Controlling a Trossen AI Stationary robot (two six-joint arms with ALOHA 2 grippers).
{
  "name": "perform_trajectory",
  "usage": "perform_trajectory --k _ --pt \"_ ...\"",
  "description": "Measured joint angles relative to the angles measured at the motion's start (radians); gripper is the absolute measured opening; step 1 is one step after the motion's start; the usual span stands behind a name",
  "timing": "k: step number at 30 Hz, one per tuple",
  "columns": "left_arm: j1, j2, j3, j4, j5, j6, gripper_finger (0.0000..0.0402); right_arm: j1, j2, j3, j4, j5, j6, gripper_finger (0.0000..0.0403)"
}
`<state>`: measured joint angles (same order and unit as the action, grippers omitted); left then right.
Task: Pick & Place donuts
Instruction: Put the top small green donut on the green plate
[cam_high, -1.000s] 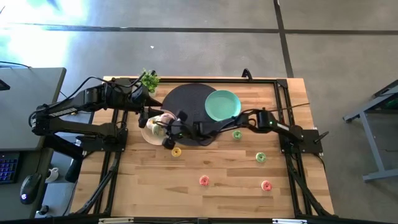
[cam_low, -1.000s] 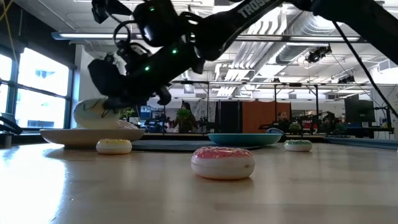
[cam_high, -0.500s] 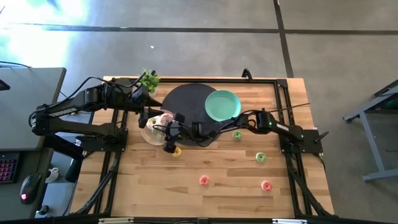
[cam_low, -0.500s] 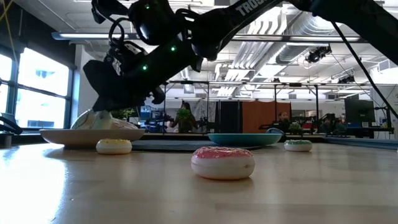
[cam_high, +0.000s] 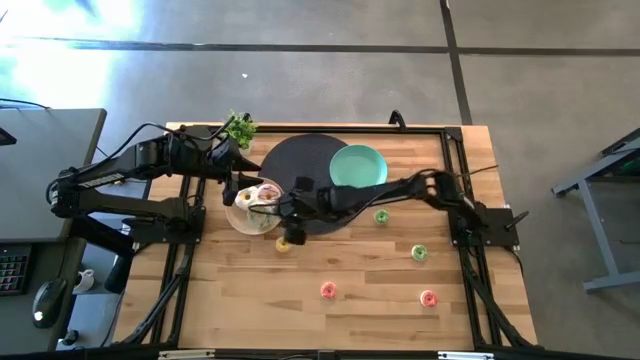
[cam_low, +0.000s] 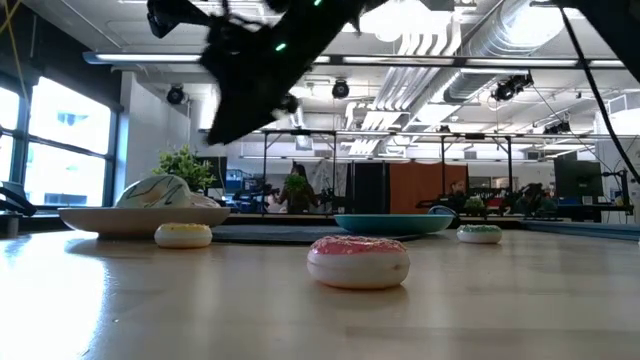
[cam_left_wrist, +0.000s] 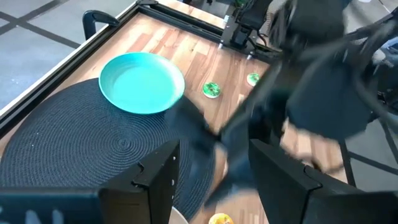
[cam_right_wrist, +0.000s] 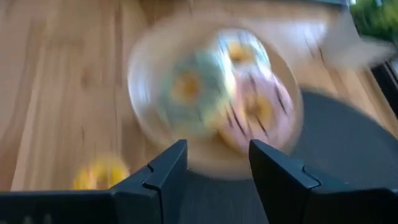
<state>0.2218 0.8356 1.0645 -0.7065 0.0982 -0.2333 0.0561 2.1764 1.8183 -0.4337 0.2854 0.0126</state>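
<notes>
A beige plate (cam_high: 240, 219) at the mat's left edge holds up to three donuts: a cream-and-green one (cam_right_wrist: 189, 93), a pink one (cam_right_wrist: 258, 115) and one behind them (cam_right_wrist: 239, 53). My right gripper (cam_right_wrist: 217, 180) hangs open above the plate's right side (cam_high: 279, 207), with nothing between its fingers. My left gripper (cam_left_wrist: 214, 180) waits open over the plate's far side (cam_high: 237, 182). Loose on the table lie a yellow donut (cam_high: 284, 244), two green ones (cam_high: 381, 216) (cam_high: 419, 253), a red-orange one (cam_high: 328, 290) and a pink one (cam_high: 428, 298).
A teal plate (cam_high: 358, 167) sits on the round dark mat (cam_high: 305, 160). A small green plant (cam_high: 239, 128) stands at the far left corner. Black frame rails (cam_high: 455, 180) run along the table's edges. Bare wood lies toward the near edge.
My right gripper has opened and let go of the cream-and-green donut, which now lies on the beige plate. The gripper has then risen clear of the plate and drawn back a little toward the table's right edge.
</notes>
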Motion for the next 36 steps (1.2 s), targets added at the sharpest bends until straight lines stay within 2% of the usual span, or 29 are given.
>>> perform_trajectory --k 4,10,13,19,27,36 --pt "0.0 0.0 0.0 0.001 0.0 0.0 0.0191 -0.001 -0.101 0.0 -0.336 -0.031 0.02 0.0169" --pt "0.0 0.0 0.0 0.001 -0.008 0.0 0.0191 -0.001 -0.175 0.0 -0.863 -0.151 0.168 0.0169" --pt "0.0 0.0 0.0 0.001 -0.009 0.0 0.0191 0.007 -0.178 -0.001 -1.015 -0.121 0.25 0.0169" --pt "0.0 0.0 0.0 0.0 -0.006 -0.008 0.0191 -0.004 -0.176 -0.162 -0.973 -0.151 0.368 0.0169" --pt "0.0 0.0 0.0 -0.001 -0.014 -0.008 0.0191 -0.051 -0.176 -0.406 -0.915 -0.138 0.408 0.0169" --pt "0.0 0.0 0.0 -0.001 -0.037 -0.008 0.0191 -0.077 -0.206 -0.452 -0.867 -0.164 0.277 0.0169"
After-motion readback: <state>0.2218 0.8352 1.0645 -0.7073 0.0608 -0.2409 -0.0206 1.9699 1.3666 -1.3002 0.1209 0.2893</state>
